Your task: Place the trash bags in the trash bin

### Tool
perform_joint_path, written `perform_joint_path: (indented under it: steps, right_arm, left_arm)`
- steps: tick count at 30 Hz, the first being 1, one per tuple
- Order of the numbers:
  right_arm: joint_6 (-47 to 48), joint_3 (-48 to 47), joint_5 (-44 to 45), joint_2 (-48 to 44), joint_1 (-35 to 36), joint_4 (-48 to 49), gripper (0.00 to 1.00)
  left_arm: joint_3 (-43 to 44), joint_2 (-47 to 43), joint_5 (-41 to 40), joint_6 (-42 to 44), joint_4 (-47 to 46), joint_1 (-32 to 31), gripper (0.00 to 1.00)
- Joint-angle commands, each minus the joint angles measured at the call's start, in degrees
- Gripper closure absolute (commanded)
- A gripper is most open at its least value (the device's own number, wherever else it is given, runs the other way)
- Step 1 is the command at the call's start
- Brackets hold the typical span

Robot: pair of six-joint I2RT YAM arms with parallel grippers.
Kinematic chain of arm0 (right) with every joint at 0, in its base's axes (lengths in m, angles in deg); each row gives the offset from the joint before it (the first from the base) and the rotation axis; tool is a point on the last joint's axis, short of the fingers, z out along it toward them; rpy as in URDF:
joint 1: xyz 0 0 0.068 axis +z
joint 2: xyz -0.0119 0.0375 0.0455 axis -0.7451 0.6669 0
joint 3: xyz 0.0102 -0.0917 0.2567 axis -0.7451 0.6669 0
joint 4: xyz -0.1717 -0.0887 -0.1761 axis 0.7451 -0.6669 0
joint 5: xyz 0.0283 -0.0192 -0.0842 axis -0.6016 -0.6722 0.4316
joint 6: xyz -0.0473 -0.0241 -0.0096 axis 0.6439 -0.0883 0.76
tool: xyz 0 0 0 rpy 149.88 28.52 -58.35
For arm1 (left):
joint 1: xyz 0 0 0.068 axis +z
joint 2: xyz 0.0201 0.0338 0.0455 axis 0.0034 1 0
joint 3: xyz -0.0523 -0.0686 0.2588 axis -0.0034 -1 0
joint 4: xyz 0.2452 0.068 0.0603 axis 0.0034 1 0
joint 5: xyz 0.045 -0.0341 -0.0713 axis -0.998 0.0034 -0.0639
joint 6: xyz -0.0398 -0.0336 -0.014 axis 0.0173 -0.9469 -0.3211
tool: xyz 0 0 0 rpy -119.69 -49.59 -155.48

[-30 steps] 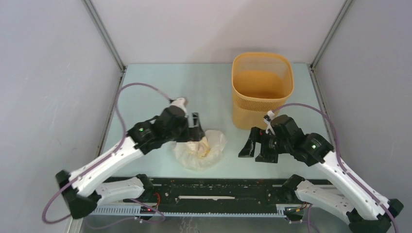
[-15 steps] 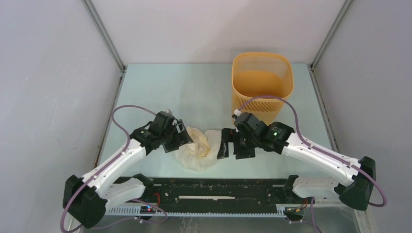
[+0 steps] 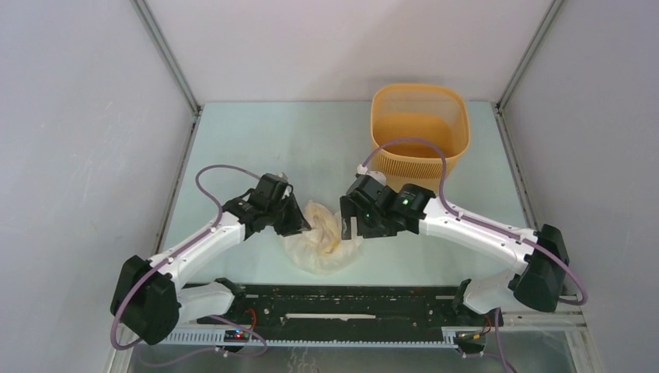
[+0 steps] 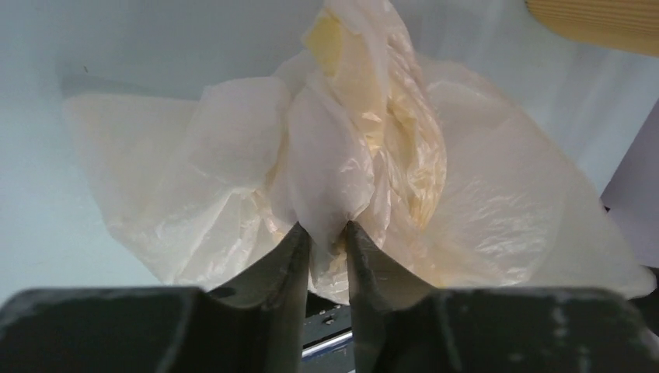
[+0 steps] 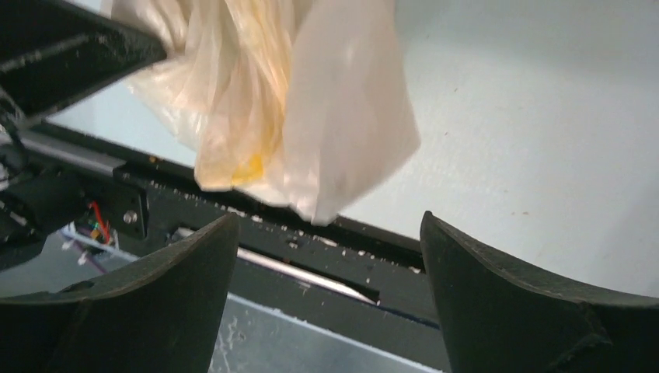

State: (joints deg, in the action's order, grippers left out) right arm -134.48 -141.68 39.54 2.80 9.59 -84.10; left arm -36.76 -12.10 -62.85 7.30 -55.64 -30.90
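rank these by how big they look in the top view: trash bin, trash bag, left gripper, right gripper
1. trash bin: largest.
2. trash bag: clearly smaller, a crumpled heap.
3. left gripper and right gripper: smallest. They look about alike and both blend into their dark wrists, so I won't rank one over the other.

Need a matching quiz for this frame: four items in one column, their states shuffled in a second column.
Column 1
1. left tool
2. right tool
3. trash bag
4. trash bin

Column 2
A. jaws wide apart, holding nothing
B. upright at the far right of the table
C. pinched shut on a fold of the bag
D. crumpled, translucent, between the two tools

Pairs: 1-C, 2-A, 3-D, 4-B
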Motion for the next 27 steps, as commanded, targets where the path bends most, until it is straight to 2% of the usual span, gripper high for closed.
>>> perform_joint_path:
  steps: [1,5,9,10,13,18,20,26,27]
  right_arm:
    - [1.5,-4.7,10.3,1.7,0.8,-1.1,0.07]
    - [3.4,-3.8,12.9,2.3,0.9,0.3,0.17]
    - [3.9,0.2,9.8,1.4,1.1,3.4,0.40]
    - [4.2,1.9,8.5,0.6,1.4,5.2,0.41]
    - [5.1,6.2,4.3,-1.6,2.3,10.5,0.40]
    - [4.3,10.6,3.6,-3.0,3.9,13.6,0.38]
    - [4.0,12.7,3.6,-4.0,4.0,14.7,0.37]
    - [8.6,14.1,2.9,-13.6,3.9,14.4,0.31]
    - [9.0,14.1,2.9,-16.1,3.8,13.2,0.27]
  left_arm:
    - [0.0,-1.9,2.1,2.4,-2.2,0.2,0.78]
    - [0.4,-7.0,2.2,3.8,-2.9,0.2,0.96]
    - [-1.2,-15.5,3.0,2.6,-7.8,0.3,1.00]
    - [-1.5,-17.1,3.8,1.6,-9.0,0.4,1.00]
    - [-3.1,-20.4,8.0,-1.8,-15.3,0.6,1.00]
    - [-8.9,-23.9,15.0,-13.8,-35.3,0.6,1.00]
    - [-9.8,-24.5,16.1,-18.5,-40.6,0.6,1.00]
    - [-7.4,-25.4,18.3,-20.8,-42.2,0.9,1.00]
    - [-7.0,-25.3,18.9,-20.9,-42.6,0.9,1.00]
